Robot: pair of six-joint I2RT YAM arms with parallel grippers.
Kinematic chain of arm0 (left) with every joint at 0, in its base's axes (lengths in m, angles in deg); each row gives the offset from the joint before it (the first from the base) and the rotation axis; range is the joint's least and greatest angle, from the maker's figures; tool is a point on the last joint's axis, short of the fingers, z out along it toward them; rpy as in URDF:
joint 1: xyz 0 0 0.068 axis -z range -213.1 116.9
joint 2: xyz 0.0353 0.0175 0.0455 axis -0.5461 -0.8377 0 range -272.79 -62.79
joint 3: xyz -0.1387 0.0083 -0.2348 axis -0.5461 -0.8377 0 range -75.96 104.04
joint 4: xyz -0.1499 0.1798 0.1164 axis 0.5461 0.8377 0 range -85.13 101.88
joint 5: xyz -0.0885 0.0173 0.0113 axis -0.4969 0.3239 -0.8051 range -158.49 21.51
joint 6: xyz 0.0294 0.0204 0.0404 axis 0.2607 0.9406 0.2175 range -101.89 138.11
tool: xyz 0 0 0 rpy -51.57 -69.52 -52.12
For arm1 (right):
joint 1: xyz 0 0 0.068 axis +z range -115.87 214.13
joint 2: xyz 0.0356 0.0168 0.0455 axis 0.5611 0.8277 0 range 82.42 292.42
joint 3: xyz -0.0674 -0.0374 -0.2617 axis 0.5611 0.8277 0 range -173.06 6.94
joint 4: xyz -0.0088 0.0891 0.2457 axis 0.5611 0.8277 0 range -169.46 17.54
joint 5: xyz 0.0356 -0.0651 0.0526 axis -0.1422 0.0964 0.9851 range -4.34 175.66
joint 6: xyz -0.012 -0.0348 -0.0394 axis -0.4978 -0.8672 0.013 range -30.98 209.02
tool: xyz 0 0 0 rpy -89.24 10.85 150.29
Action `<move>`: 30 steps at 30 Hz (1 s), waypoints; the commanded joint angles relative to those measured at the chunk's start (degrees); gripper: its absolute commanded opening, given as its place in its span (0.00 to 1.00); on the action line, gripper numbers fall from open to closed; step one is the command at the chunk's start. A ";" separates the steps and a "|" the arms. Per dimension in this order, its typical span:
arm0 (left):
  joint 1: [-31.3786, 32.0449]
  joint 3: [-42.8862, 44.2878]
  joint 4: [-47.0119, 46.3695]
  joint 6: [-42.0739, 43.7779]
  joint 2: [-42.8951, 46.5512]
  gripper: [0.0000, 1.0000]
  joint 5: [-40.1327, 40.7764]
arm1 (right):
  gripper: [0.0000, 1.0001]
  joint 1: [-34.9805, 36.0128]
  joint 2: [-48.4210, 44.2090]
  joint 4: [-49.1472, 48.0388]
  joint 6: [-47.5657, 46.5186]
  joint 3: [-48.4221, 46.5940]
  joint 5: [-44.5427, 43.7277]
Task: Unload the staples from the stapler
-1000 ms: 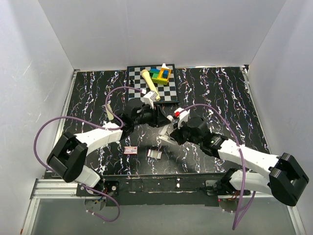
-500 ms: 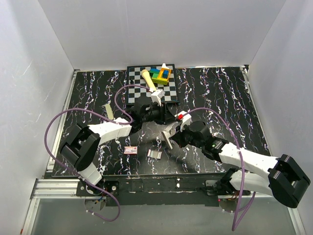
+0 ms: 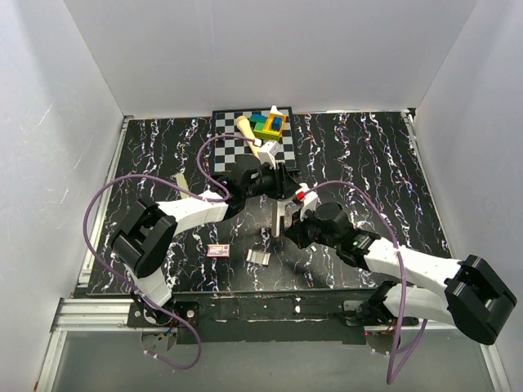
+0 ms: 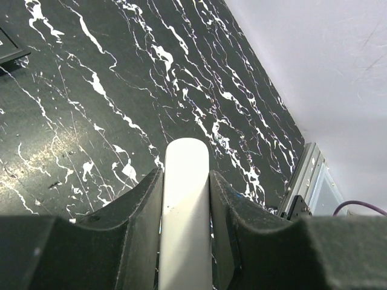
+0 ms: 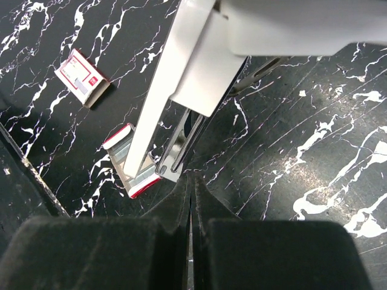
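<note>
Some silvery joined staples [image 3: 259, 256] are seen lying loose on the black marbled table [image 3: 368, 163]. Beyond, the right gripper [image 5: 191, 187] is closed, empty, near the opened white stapler [image 5: 175, 72] clamped in the left gripper [image 4: 185, 176]; it could be twisted loose by prying.

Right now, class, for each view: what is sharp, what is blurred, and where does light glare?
Top view: sharp, evenly lit. Left wrist view: the near dark jaws are blurred, the white stapler between them bright, dull glare on the table at left. Right wrist view: the shut jaws are dark and blurred; table scratches shine at right.
</note>
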 commanded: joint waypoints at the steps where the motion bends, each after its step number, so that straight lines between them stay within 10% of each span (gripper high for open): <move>1: 0.84 2.67 -2.41 0.07 0.65 0.00 2.22 | 0.01 0.38 0.35 -4.12 0.80 0.20 1.89; 30: 5.77 3.91 11.39 7.27 1.70 0.00 5.91 | 0.01 0.03 1.58 -4.03 -3.95 -3.67 0.05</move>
